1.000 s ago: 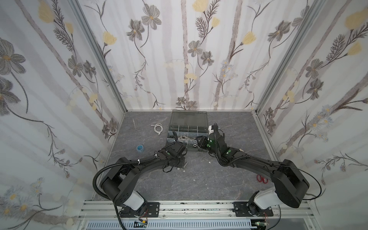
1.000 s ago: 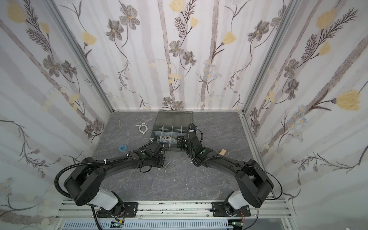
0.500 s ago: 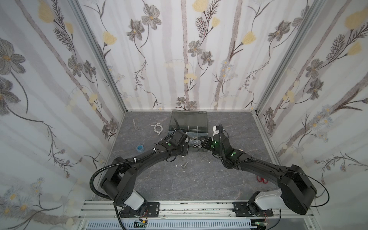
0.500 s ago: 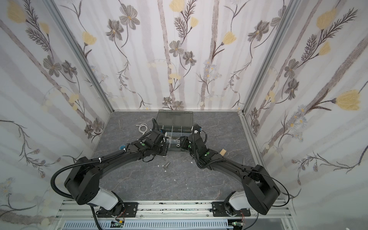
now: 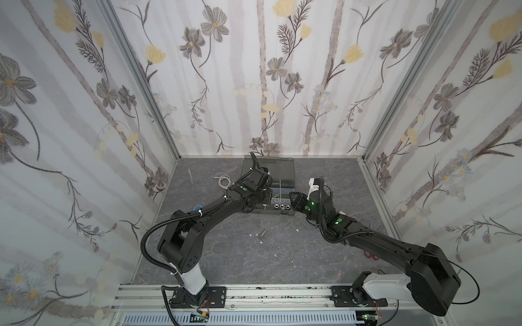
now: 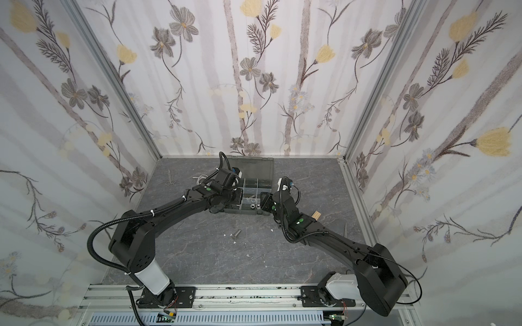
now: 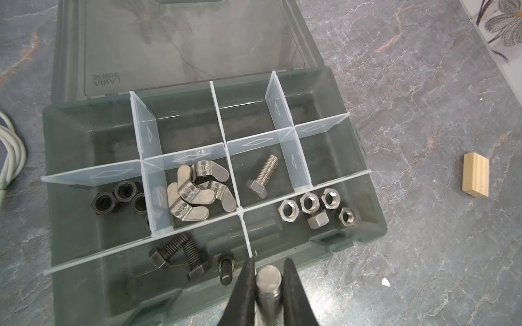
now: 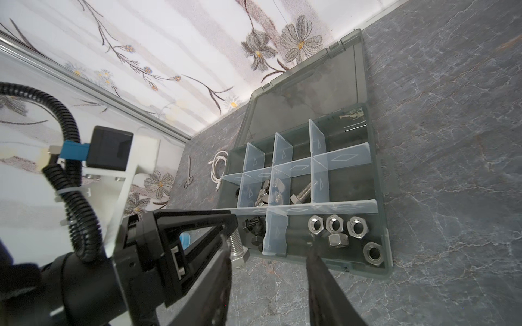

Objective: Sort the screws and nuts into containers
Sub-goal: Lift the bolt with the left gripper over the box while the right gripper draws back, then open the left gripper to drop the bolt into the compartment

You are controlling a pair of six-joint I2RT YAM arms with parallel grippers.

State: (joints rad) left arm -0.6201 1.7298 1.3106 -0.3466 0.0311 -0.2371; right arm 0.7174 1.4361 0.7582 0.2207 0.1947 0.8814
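The dark grey organizer case (image 7: 367,180) lies open, its containers split by pale dividers. They hold black nuts (image 7: 118,197), wing nuts (image 7: 195,192), silver hex nuts (image 7: 316,207), black screws (image 7: 180,255) and one silver screw (image 7: 261,176). My left gripper (image 7: 268,268) is shut on a silver screw (image 7: 269,279), which hangs head down over the case's near edge (image 8: 236,248). My right gripper (image 8: 269,254) stands open and empty just in front of the case, beside the left one. Another silver screw (image 5: 262,233) lies loose on the table.
A small wooden block (image 7: 476,175) lies right of the case. A white cable (image 5: 224,180) and small metal scissors (image 5: 191,179) lie to its left. Red scissors (image 5: 368,255) show beside the right arm. White specks dot the grey table.
My left gripper has moved from the table in front of the case up to the case's near edge, carrying the silver screw. The right gripper has stayed near the case's front right.
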